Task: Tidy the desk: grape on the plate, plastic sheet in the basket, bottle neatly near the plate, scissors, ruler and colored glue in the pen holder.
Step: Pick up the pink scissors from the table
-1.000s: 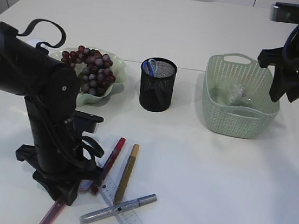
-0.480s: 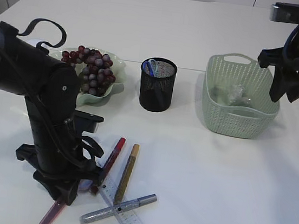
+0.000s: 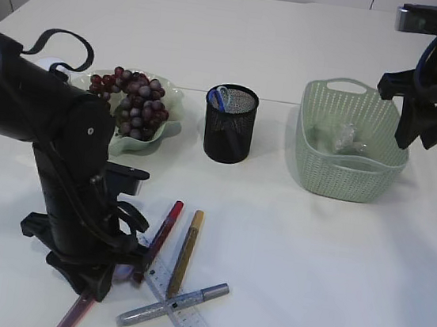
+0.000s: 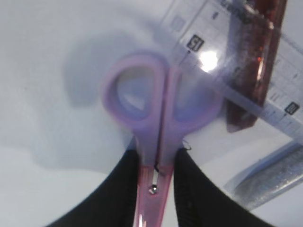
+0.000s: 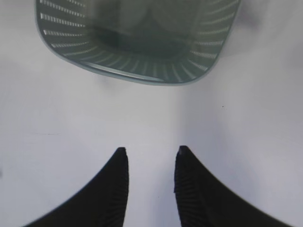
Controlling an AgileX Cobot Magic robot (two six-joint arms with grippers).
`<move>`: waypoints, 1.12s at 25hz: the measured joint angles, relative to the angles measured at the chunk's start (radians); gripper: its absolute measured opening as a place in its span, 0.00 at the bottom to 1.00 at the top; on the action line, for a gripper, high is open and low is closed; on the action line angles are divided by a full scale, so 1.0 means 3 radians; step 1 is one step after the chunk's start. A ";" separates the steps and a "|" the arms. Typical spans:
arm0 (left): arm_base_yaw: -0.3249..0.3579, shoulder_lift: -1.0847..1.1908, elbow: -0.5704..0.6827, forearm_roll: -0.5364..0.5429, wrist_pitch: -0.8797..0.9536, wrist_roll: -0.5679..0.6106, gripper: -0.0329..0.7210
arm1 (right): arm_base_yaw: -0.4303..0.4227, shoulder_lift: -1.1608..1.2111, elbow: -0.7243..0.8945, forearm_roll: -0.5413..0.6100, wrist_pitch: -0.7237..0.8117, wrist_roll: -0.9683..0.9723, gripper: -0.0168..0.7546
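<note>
Left gripper [image 4: 156,165] clamps the scissors [image 4: 158,118] by the pivot; right gripper [image 5: 150,165] is released. Lift straight, clear the ruler [image 4: 246,71], then lower blades-first into the pen holder [image 3: 229,123].

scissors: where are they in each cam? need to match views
Exterior: scissors at bottom left, mostly hidden under the left end effector; the pink blade end pokes out toward the lower left, and part of the purple handle shows right of the fingers.
Left wrist: scissors in the centre, purple handles up, gripped at the pivot between the end effector fingers.
Right wrist: not in view; only the basket and table show.
Shared landmark: the clear ruler, top right in the left wrist view.
</note>
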 joint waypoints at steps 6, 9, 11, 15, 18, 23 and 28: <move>0.0000 -0.0039 0.0087 0.0000 -0.0006 0.0000 0.28 | 0.0000 0.0000 0.0000 0.0000 0.0000 0.0000 0.38; -0.0005 -0.0039 0.0095 0.0000 -0.0006 0.0000 0.28 | 0.0000 0.0000 0.0000 0.0000 0.0000 0.0000 0.38; -0.0005 -0.0039 0.0095 0.0000 0.0000 0.0000 0.28 | 0.0000 0.0000 0.0000 0.0000 0.0000 0.0000 0.38; -0.0005 -0.0039 0.0095 0.0000 0.0104 0.0000 0.29 | 0.0000 0.0000 0.0000 -0.0006 0.0000 0.0000 0.38; -0.0005 -0.0039 0.0103 -0.0006 0.0183 0.0000 0.29 | 0.0000 0.0000 0.0000 -0.0002 0.0000 0.0000 0.38; -0.0005 -0.0039 0.0110 -0.0006 0.0243 0.0005 0.29 | 0.0000 0.0000 0.0000 -0.0002 0.0000 0.0000 0.38; -0.0005 -0.0039 0.0110 -0.0006 0.0251 0.0005 0.29 | 0.0000 0.0000 0.0000 -0.0002 0.0000 0.0000 0.38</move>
